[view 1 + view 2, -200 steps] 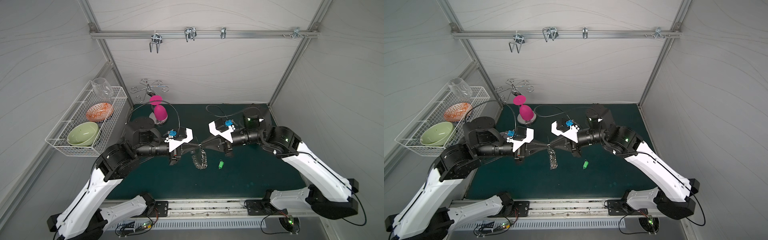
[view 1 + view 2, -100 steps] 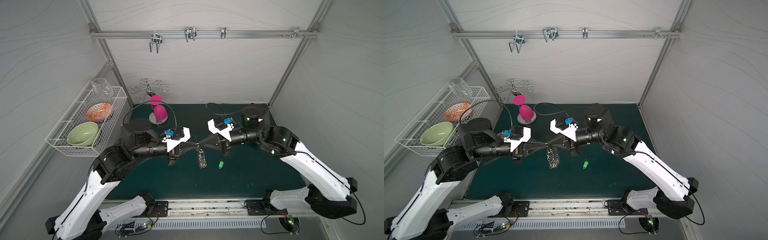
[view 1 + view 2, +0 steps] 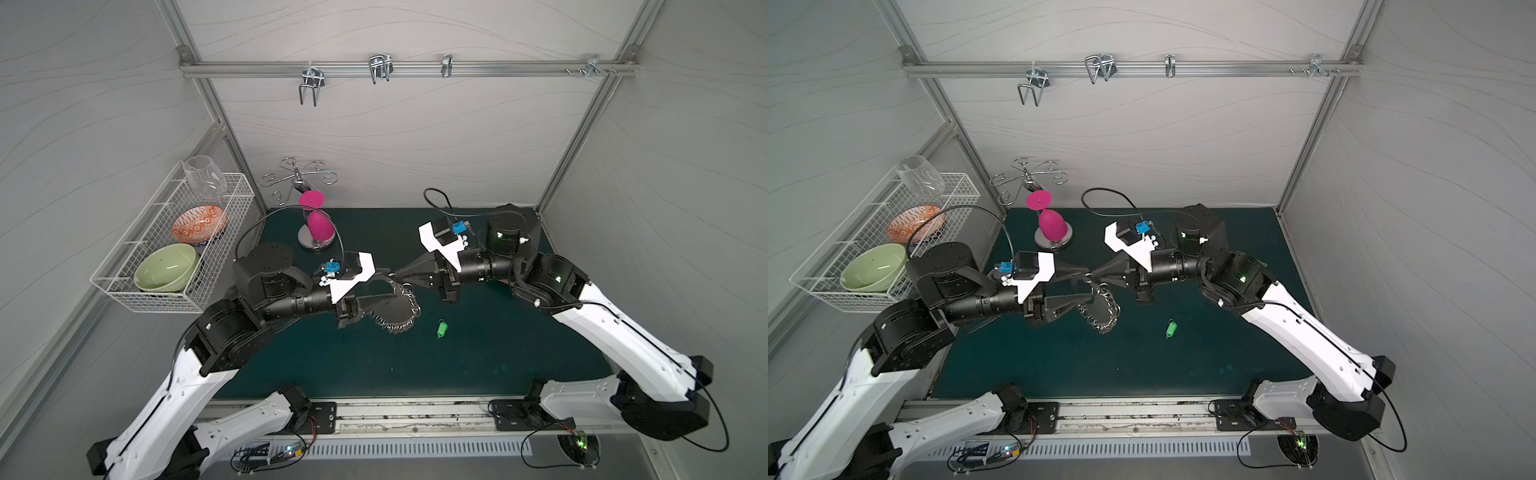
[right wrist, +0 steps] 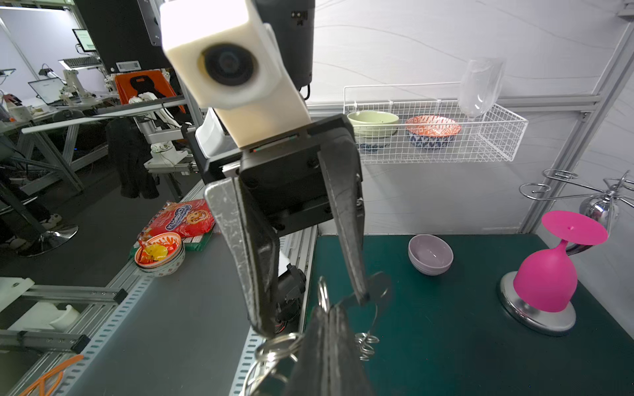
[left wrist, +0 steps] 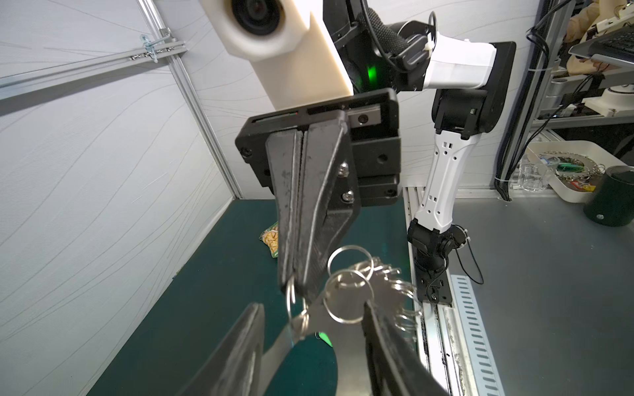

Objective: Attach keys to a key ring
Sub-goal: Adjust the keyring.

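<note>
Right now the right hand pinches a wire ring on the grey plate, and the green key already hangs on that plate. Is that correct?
Not quite. The green key does not hang on the plate. Both top views show it lying on the green mat, apart from the plate. The rest holds: the left wrist view shows the right hand pinching a wire ring on the plate.

I watch from high over the front edge. Both top views look down and inward at the mat (image 3: 374,365) and back wall (image 3: 395,145), from far enough to show most of the left arm (image 3: 178,382) and right arm (image 3: 623,332). They share nearly everything, with a slight sideways shift.

The left wrist camera sits close behind the left gripper (image 5: 311,307) and faces the right gripper (image 5: 296,284). The right wrist camera faces the opposite way, toward the basket (image 4: 446,151). Both wrist views share the key ring (image 5: 350,308) between them, very near.
</note>
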`<action>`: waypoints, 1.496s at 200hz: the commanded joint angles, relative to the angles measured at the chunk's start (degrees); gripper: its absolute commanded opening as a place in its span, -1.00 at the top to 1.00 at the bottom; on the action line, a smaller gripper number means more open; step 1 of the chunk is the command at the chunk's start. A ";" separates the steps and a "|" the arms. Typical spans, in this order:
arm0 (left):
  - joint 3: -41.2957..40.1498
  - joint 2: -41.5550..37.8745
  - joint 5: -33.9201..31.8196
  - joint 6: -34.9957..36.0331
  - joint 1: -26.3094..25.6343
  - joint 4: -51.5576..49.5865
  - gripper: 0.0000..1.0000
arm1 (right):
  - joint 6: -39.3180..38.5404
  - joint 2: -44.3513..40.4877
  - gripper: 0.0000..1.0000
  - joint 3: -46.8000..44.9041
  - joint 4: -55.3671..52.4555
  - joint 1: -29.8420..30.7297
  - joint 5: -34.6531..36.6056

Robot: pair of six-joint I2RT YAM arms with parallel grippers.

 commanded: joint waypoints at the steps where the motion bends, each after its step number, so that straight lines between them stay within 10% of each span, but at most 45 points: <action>1: -0.44 -1.25 -1.67 -2.13 -0.22 4.24 0.02 | 2.26 -2.44 1.00 0.14 6.03 -0.91 -1.75; 95: -0.37 -1.30 -3.17 -7.65 -0.22 11.89 0.45 | 3.84 -2.77 1.00 0.07 8.16 -1.50 -3.65; 299: 0.83 2.04 3.08 -10.43 -0.22 14.99 0.72 | 6.12 -1.98 1.00 0.16 9.70 -1.46 -6.06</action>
